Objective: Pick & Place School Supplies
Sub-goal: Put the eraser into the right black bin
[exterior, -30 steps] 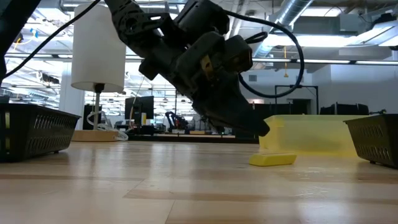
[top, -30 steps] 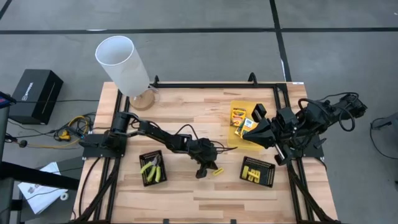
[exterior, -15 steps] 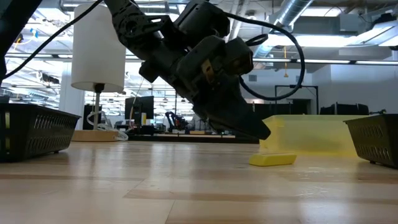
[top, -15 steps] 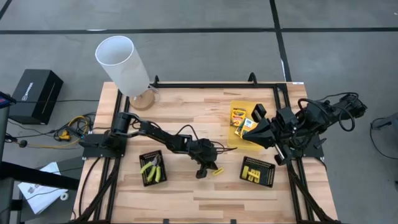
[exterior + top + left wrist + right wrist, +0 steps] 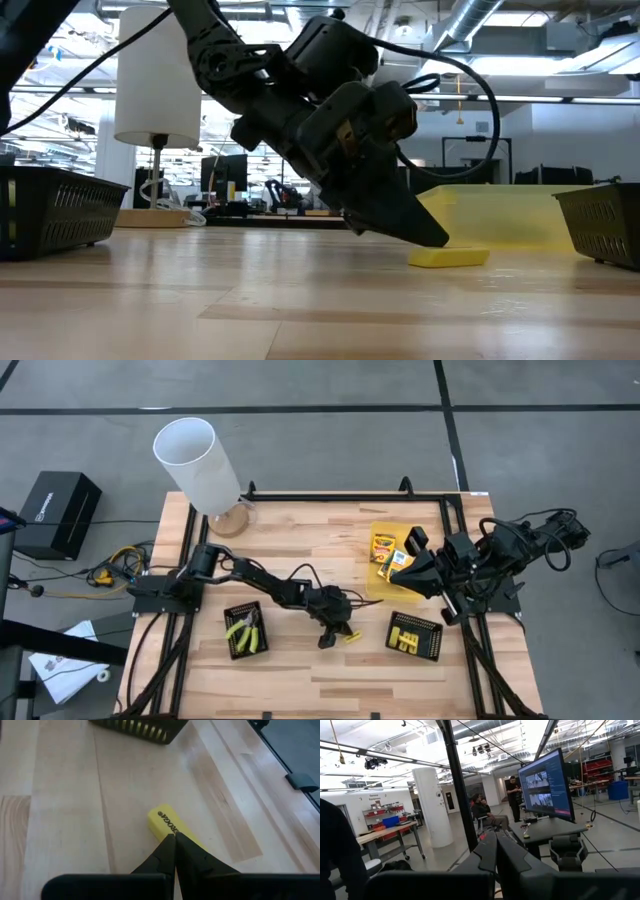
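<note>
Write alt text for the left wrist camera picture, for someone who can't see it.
The left gripper, fingers shut together, has its tips right at a short yellow stick with black lettering, lying loose on the light wooden table. Beyond it sits a corner of a black mesh tray with yellow items showing through the mesh, and the table's edge runs along one side.

The wooden bench (image 5: 300, 550) carries a lamp (image 5: 200, 465) at its far left corner, a yellow tray (image 5: 385, 575) w/ printed boxes at right, two black mesh trays (image 5: 244, 629) (image 5: 414, 636) near the front, and a loose yellow stick (image 5: 351, 636) btwn them.
</note>
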Motion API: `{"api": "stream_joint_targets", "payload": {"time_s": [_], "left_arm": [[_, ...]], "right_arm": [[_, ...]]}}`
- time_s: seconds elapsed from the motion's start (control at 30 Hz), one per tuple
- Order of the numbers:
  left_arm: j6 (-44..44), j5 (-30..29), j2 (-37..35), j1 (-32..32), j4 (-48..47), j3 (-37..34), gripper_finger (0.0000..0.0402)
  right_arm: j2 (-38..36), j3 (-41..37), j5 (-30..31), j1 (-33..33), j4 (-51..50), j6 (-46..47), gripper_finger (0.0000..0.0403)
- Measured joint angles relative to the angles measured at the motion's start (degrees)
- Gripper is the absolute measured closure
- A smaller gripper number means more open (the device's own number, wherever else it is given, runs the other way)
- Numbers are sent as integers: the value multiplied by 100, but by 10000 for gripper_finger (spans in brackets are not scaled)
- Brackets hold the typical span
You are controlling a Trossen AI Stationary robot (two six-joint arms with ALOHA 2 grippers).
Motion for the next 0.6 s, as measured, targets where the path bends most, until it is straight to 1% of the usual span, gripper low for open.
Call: {"api": "stream_joint_targets", "payload": {"time_s": [0.3, 0.6], "left_arm": [[-13, 120, -4, 89, -5, -5, 401], [71, 98, -12, -22, -71, -5, 401]], "right_arm": [[0, 0, 4, 0, -26, 0, 403], [0, 0, 4, 0, -50, 0, 403]]}}
